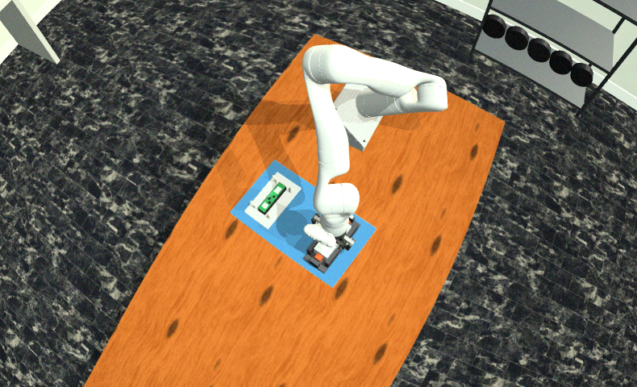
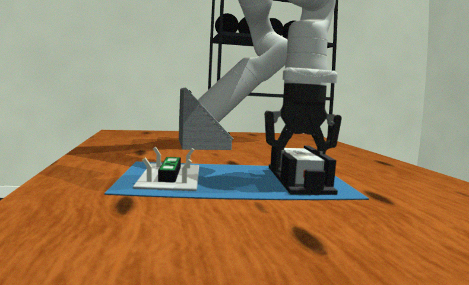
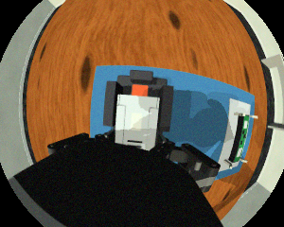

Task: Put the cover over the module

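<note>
The white cover (image 2: 302, 162) sits in its black holder (image 2: 313, 181) at the right end of the blue mat; it also shows in the wrist view (image 3: 137, 120) and from above (image 1: 322, 250). My gripper (image 2: 302, 151) is lowered over the cover's rear part, with one finger on each side. The fingers are partly closed and their tips are hidden behind the holder walls, so I cannot see contact. The green and black module (image 2: 169, 168) stands on the white base plate (image 2: 166, 183) between several slanted white posts at the left end of the mat, also seen from above (image 1: 270, 196).
The blue mat (image 2: 237, 181) lies on the orange wooden table. The arm's grey mount block (image 2: 199, 123) stands behind the mat. A black shelf rack with dark discs (image 1: 538, 47) stands beyond the table.
</note>
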You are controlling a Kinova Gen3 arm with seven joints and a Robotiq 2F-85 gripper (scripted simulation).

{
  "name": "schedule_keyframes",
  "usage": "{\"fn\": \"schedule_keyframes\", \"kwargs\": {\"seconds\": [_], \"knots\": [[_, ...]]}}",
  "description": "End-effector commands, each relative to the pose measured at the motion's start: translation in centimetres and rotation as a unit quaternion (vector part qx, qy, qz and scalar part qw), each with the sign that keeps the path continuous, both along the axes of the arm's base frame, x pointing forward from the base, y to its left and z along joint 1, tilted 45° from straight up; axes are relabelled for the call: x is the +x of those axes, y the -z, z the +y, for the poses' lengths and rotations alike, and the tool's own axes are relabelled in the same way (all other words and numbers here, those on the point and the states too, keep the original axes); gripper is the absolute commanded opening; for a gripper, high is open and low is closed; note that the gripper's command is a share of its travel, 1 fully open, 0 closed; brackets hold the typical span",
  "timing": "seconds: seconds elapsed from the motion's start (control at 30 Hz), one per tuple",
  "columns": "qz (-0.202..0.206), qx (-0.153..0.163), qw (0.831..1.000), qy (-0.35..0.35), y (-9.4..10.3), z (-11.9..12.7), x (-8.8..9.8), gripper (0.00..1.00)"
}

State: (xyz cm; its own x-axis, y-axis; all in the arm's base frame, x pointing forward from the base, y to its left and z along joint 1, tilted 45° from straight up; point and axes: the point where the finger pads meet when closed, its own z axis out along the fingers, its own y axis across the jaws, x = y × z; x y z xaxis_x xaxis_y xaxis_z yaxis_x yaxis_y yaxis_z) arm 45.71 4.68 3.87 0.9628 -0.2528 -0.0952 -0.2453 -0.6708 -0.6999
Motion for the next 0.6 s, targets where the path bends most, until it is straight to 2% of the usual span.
{"fn": "schedule_keyframes", "kwargs": {"seconds": [0.0, 0.53, 0.57], "knots": [[0.0, 0.0, 1.0, 0.001, -0.04, -0.07, 0.04, 0.7], [0.0, 0.0, 1.0, 0.001, -0.04, -0.07, 0.04, 0.7], [0.0, 0.0, 1.0, 0.001, -0.04, -0.07, 0.04, 0.0]]}}
